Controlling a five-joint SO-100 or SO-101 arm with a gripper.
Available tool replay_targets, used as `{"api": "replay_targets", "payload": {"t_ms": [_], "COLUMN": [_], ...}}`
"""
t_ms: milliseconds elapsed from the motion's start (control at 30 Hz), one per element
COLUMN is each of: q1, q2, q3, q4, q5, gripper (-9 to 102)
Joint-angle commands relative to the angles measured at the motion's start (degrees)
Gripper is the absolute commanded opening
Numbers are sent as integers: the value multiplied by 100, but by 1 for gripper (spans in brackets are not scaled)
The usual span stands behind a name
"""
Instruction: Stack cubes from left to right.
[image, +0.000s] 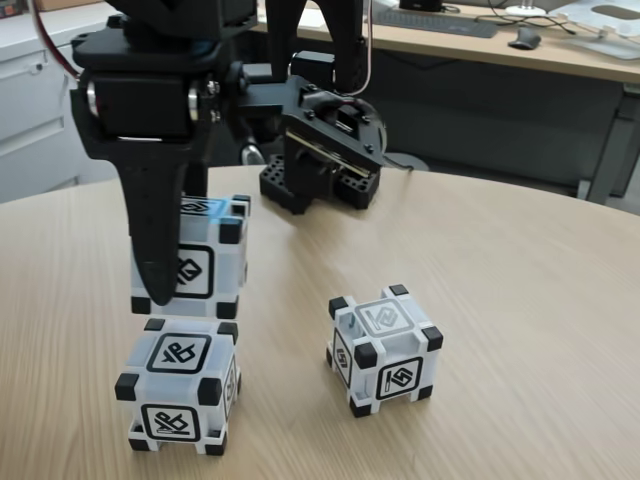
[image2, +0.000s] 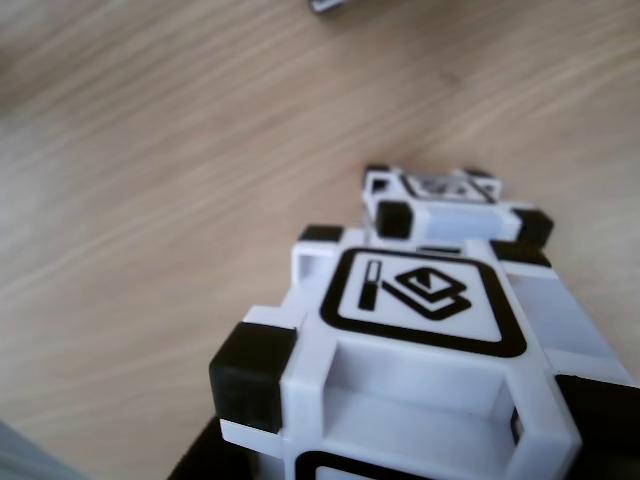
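Nearest in the fixed view, a cube (image: 178, 385) sits on the round wooden table (image: 500, 290) at front left. Directly behind it, a second cube (image: 205, 262) is raised off the table, clamped by the black gripper (image: 170, 280), whose front finger (image: 158, 235) crosses its face. A third cube (image: 384, 346) rests to the right, well apart. Farther back stands the arm's black base (image: 318, 160). In the other view the held cube (image2: 420, 350) looms close, with another cube (image2: 450, 200) beyond.
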Motion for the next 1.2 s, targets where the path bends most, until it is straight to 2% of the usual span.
{"api": "replay_targets", "payload": {"t_ms": [0, 200, 433, 933, 1000, 1100, 1167], "q1": [9, 0, 0, -53, -70, -44, -26], "q2": [237, 149, 44, -229, -229, -229, -229], "q3": [-149, -149, -149, -149, -149, -149, -149], "q4": [-44, -97, -756, -782, -782, -782, -782], "q5": [-53, -114, -158, -158, -149, -167, -202], "gripper": [0, 0, 0, 1, 4, 26, 31]}}
